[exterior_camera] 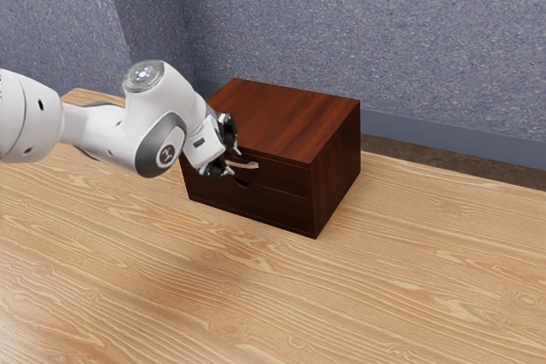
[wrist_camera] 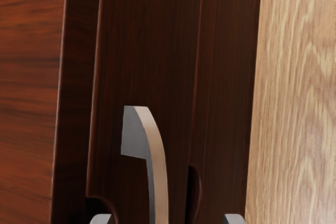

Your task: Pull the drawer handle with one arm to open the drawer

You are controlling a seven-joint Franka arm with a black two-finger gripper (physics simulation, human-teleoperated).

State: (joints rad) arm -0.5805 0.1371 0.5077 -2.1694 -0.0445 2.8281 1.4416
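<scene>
Gripper (exterior_camera: 223,149) fingers spread apart, straddling the drawer handle (wrist_camera: 149,166) without pinching it. The handle's long axis runs square across the closing line, and the bar sits nearer one fingertip (wrist_camera: 102,219). Behind it is the upper drawer (exterior_camera: 281,172) of the cabinet (exterior_camera: 290,117), its front looking roughly flush.

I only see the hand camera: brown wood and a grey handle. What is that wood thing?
Observer: A small dark cabinet with two drawers, standing on a wooden table.
Operator: Which drawer am I at?
Observer: The top drawer. Its handle sits between the open jaws.
Operator: Where does my arm come from?
Observer: The white arm reaches in from the exterior view's left.
</scene>
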